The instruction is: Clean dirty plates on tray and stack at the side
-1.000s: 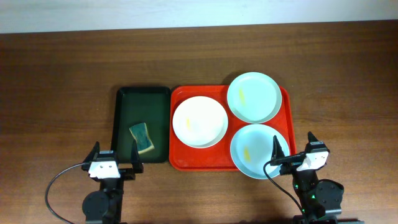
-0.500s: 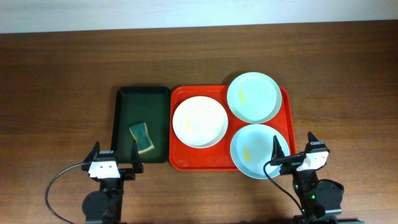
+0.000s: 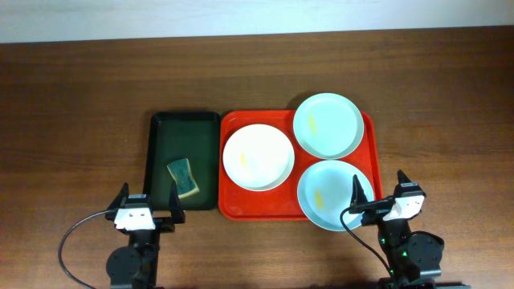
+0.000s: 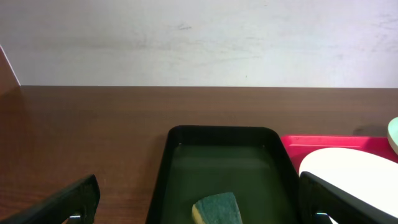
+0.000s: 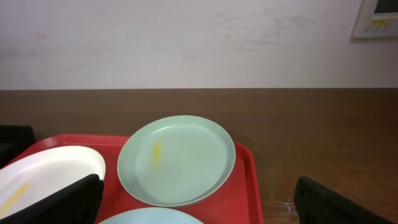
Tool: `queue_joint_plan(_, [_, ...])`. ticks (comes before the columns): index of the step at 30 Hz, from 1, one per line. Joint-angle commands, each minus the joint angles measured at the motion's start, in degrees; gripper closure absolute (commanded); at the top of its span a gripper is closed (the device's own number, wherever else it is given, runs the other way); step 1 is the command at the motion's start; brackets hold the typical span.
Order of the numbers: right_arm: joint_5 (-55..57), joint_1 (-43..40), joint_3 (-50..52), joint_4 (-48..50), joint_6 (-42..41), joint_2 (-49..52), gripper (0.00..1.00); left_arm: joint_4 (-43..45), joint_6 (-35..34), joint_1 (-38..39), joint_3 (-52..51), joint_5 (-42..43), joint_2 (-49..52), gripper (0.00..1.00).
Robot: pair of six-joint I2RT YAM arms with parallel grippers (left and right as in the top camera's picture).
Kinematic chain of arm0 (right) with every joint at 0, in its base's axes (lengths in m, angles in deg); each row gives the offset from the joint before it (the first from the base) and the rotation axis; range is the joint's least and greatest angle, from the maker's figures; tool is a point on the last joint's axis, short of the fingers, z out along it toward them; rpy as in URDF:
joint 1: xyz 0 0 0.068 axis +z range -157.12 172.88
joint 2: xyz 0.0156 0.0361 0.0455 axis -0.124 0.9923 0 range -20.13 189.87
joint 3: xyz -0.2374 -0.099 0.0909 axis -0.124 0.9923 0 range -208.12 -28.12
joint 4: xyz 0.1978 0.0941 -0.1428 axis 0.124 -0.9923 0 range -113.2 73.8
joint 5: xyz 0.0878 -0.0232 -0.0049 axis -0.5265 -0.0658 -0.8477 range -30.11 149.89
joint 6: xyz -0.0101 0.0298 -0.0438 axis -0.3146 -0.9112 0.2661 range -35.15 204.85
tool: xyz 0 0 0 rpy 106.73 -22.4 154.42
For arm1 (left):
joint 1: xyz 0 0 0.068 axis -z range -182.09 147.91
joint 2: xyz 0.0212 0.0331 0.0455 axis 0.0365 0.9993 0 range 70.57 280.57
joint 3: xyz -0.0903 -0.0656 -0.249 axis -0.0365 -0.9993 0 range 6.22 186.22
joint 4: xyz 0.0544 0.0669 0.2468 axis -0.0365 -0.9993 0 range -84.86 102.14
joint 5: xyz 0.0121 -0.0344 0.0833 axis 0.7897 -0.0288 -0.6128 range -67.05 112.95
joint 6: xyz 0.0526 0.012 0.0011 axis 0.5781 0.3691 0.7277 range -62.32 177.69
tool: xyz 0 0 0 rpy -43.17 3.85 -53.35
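We see a dark brown wood-grain table (image 3: 80, 96) filling the overhead view, evenly lit with no hard shadows. Behind its far edge we get an off-white wall (image 4: 186, 43), scuffed and faintly marked. A small white wall-mounted panel (image 5: 378, 18) sits cropped in the top right corner of the right wrist view.

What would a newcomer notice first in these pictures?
The large red rectangular plastic tray on the brown wooden table draws the eye first, carrying a round white plate on its left half and a far pale mint-blue plate and a near pale mint-blue plate on its right, each with a yellow smear. Just left of it lies a narrow dark green tray holding a green-and-yellow sponge.
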Motion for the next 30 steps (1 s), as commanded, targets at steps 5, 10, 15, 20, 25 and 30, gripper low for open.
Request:
queue_joint_plan(5, [-0.33,-0.26,0.28,-0.33,-0.20,0.00,0.02,-0.31,0.87,0.26,-0.11,1.05,-0.28,0.01])
queue_joint_plan(10, [-0.33,-0.26,0.28,-0.33,-0.20,0.00,0.02,-0.31,0.87,0.26,-0.11,1.11,-0.28,0.01])
queue_joint_plan(15, [-0.33,-0.26,0.28,-0.33,-0.20,0.00,0.01,-0.28,0.87,0.26,-0.11,1.25,-0.28,0.01])
queue_joint_plan(20, [8.37,-0.26,0.28,0.74,3.72,0.00,0.02,-0.26,0.87,0.26,-0.11,1.22,-0.28,0.01])
queue_joint_plan(25, [11.52,-0.26,0.28,0.28,3.89,0.07,0.01,-0.28,0.63,0.26,-0.11,1.29,-0.28,0.01])
queue_joint_plan(30, [12.09,-0.26,0.28,0.44,3.87,0.09,0.02,-1.05,0.46,0.26,1.11,5.27,-0.28,0.01])
